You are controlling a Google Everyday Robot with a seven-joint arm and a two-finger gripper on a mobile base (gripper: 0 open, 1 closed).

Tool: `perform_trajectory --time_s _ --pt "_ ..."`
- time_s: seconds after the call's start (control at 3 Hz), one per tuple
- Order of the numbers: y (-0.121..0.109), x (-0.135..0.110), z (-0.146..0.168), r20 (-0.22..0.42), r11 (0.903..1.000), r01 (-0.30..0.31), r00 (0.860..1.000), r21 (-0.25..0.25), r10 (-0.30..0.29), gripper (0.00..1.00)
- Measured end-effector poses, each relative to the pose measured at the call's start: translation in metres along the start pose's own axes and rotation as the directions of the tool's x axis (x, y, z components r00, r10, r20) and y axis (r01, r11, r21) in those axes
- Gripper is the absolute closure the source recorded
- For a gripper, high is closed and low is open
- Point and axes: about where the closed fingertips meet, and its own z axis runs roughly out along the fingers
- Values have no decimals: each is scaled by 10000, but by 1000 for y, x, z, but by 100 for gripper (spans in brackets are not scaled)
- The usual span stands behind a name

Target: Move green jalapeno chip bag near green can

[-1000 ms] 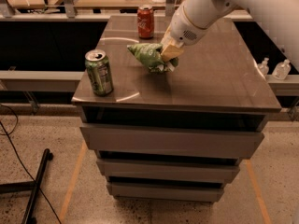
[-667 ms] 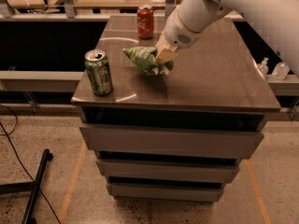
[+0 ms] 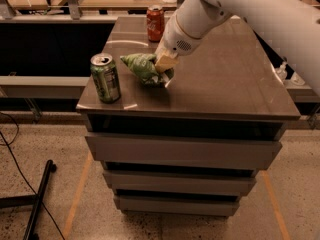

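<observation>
A white robot arm (image 3: 240, 6) reaches down from the upper right over a brown cabinet top (image 3: 225, 84) set above grey drawers. Its gripper (image 3: 165, 68) is opening at the right end of the green jalapeno chip bag (image 3: 141, 67), a small crumpled bright green foil bag with pale patches. The bag sits at or just above the tabletop, left of centre. Over the last second the gripper has carried the bag leftward and slightly toward the front edge. That narrows the gap to the green can (image 3: 105, 78), a slim green aluminium drink can with a silver top, standing upright at the front left corner. Bag and can are now near each other but not touching. The task looks close to done, with only the release left to finish. A red cola can (image 3: 155, 23) stands well behind, undisturbed.
</observation>
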Motion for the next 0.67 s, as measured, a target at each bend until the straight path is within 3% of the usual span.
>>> perform_trajectory --time_s 0.67 --pt "6 -9 6 146 9999 -8 9999 -111 9 30"
